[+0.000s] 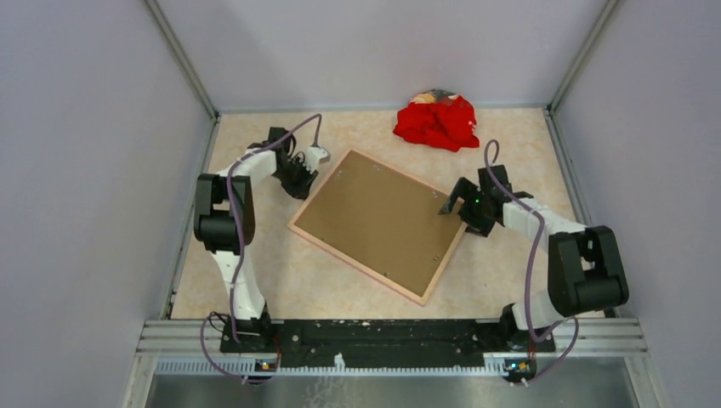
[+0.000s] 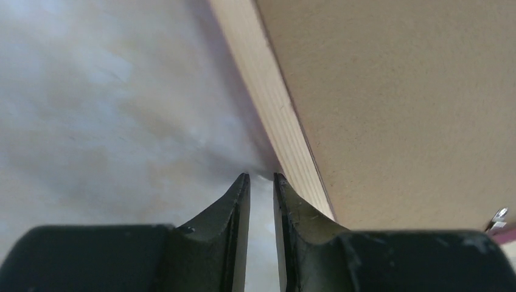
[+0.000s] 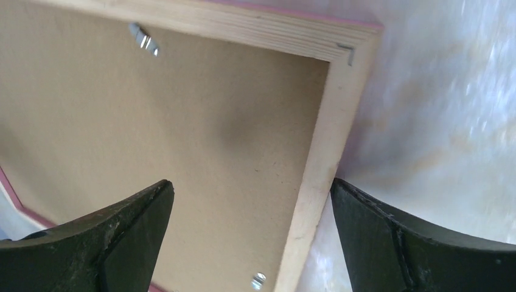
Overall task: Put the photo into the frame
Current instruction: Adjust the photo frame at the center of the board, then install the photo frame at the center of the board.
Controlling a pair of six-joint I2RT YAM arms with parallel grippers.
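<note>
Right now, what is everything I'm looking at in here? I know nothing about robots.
frame: one, light wood back with a pink edge, lying back side up in the middle of the table
backing board: one, brown, set inside the frame
metal tabs: two seen from the right wrist, silver, on the frame's back
red cloth: one heap, red, at the far edge of the table
table: one, beige marbled, under everything
left arm: one, white and black, near edge
right arm: one, white and black, near edge
left gripper: one, black, narrow gap, beside the frame's left edge
right gripper: one, black, wide open, over the frame's right corner
</note>
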